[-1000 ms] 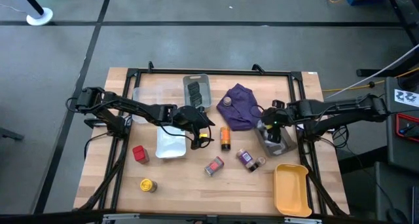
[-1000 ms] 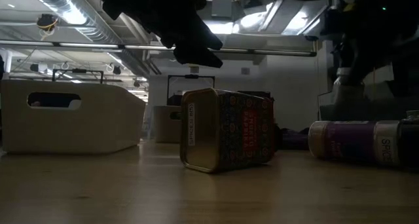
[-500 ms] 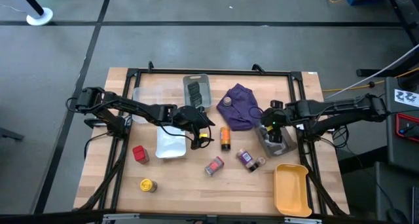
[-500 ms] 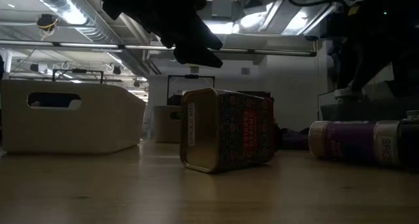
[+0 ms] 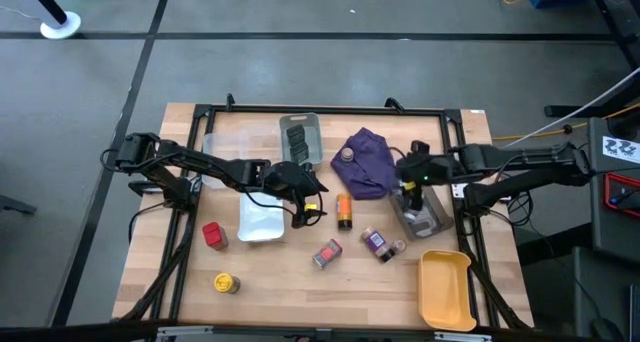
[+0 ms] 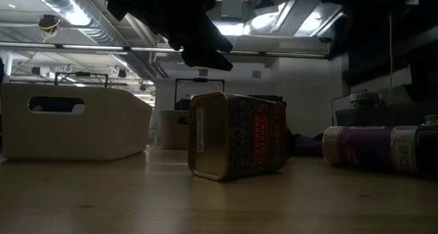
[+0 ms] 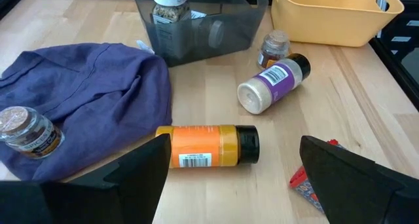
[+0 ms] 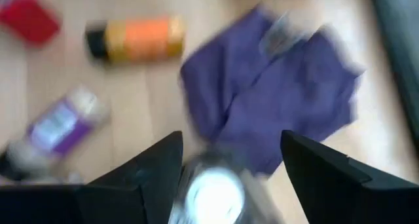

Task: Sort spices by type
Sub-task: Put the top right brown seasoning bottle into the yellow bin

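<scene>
Spices lie scattered on the table. An orange jar (image 5: 344, 211) lies on its side, and so do a purple-labelled jar (image 5: 378, 244) and a patterned red tin (image 5: 327, 253). A red tin (image 5: 214, 235) and a yellow tin (image 5: 227, 282) stand near the left. One jar (image 5: 346, 154) sits on the purple cloth (image 5: 368, 167). A white-capped jar (image 7: 169, 4) stands upright in the grey tray (image 5: 430, 222). My right gripper (image 5: 408, 189) hangs open above that jar. My left gripper (image 5: 300, 207) hovers open beside the orange jar (image 7: 209, 146).
A white tray (image 5: 262, 222) lies under my left arm. A clear tray (image 5: 225, 142) and a grey tray (image 5: 300, 137) with dark tins stand at the far edge. The yellow tray (image 5: 445, 287) sits at the near right. Bare wood shows along the near edge.
My right gripper has let go of the white-capped jar and risen off it, shifting a little toward the table's left and tipping. The jar stays upright in the grey tray.
</scene>
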Tool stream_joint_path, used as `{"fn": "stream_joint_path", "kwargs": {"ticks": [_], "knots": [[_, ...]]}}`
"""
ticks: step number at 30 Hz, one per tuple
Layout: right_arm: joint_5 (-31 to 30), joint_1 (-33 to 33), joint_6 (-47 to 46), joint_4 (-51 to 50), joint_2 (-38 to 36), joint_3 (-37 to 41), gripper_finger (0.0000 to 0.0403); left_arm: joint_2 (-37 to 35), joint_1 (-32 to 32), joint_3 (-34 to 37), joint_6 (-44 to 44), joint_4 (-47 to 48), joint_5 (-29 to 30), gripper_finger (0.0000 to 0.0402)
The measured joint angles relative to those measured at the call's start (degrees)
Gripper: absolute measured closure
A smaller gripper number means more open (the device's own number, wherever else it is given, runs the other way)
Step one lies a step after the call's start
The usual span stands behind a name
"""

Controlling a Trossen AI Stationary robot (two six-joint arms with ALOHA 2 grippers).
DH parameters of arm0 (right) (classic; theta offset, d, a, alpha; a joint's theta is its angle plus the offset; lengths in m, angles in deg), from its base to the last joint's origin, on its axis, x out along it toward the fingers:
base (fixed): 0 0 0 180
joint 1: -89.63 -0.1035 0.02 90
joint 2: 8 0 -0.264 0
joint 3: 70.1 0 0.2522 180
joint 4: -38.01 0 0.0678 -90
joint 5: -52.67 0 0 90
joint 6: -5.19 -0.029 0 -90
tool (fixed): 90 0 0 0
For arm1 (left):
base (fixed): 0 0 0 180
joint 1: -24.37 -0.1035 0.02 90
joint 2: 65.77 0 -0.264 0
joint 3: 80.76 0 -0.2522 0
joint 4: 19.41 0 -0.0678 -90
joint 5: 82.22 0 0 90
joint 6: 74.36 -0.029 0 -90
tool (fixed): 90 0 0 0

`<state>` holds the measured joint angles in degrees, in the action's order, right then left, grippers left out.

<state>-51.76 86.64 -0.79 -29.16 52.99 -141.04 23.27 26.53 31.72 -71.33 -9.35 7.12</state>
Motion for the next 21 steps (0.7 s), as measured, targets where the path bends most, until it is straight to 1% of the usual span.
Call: {"fn": "stream_joint_path", "kwargs": {"ticks": [2,4,10,14,17,19,21], "knots": [[-3.1,0.0,0.0,4.8,0.0,-0.2,0.0146,0.0,-0.2,0.0,0.0,-0.2,0.8,0.0079],[-4.6,0.7,0.0,9.3,0.2,-0.2,0.0146,0.0,-0.6,0.0,0.0,-0.5,1.7,0.0079],[-2.4,6.1,-0.1,20.4,4.1,-0.2,0.0146,-1.3,-3.3,0.0,2.2,-1.7,2.9,0.0079],[-2.4,10.1,0.4,24.5,8.7,-0.2,0.0146,-2.1,-5.7,0.0,2.6,-3.2,3.0,0.0079],[0.5,13.2,0.5,26.9,12.4,-0.2,0.0146,-2.2,-7.2,0.0,3.1,-3.2,3.0,0.0079],[3.8,15.1,0.5,28.7,15.2,-0.2,0.0146,-2.2,-8.0,0.0,3.1,-3.1,3.0,0.0079],[5.2,16.6,0.4,31.3,18.3,-0.2,0.0146,-2.2,-8.7,0.0,2.8,-3.1,2.9,0.0079]]}}
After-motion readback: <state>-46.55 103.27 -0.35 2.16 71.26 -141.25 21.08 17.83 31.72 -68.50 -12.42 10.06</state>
